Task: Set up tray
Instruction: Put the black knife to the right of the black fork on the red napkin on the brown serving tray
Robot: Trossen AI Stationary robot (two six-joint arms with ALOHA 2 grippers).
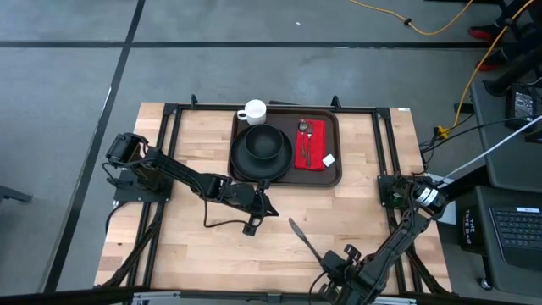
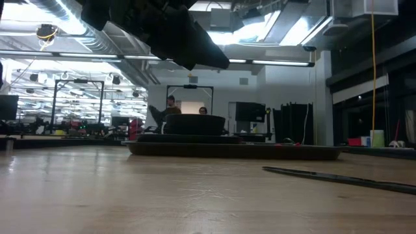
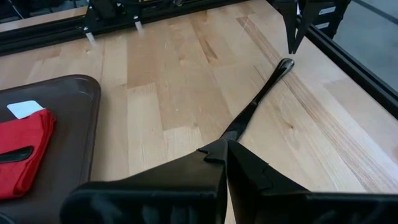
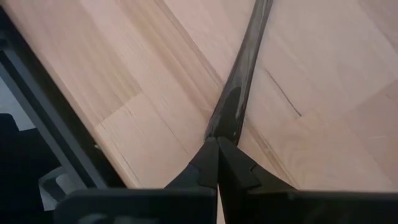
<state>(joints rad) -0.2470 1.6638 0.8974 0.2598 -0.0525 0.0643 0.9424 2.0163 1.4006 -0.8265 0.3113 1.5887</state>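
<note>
Tray: dark brown plastic, rectangular with rounded corners and a raised rim, at the far middle of the desk, long axis across it.
Desk: pale wood planks in a black metal frame, matt.
Plate and bowl: round, black, stacked on the tray's left half.
Napkin: red cloth, folded, on the tray's right half, with a spoon lying on it.
Cup: white, at the tray's far left corner.
Knife: dark, slim, smooth, flat on bare wood near the desk's front edge, well apart from the tray; long axis slants from near the tray down toward the right arm.
Left gripper: just in front of the tray's near rim, fingers pressed together, empty; the knife lies ahead of its tips.
Right gripper: at the front edge, fingers pressed together, empty, tips just at the knife's near end.
Key relation: the right arm is probably nearer to the knife, and its fingers line up along the knife's long axis.
</note>
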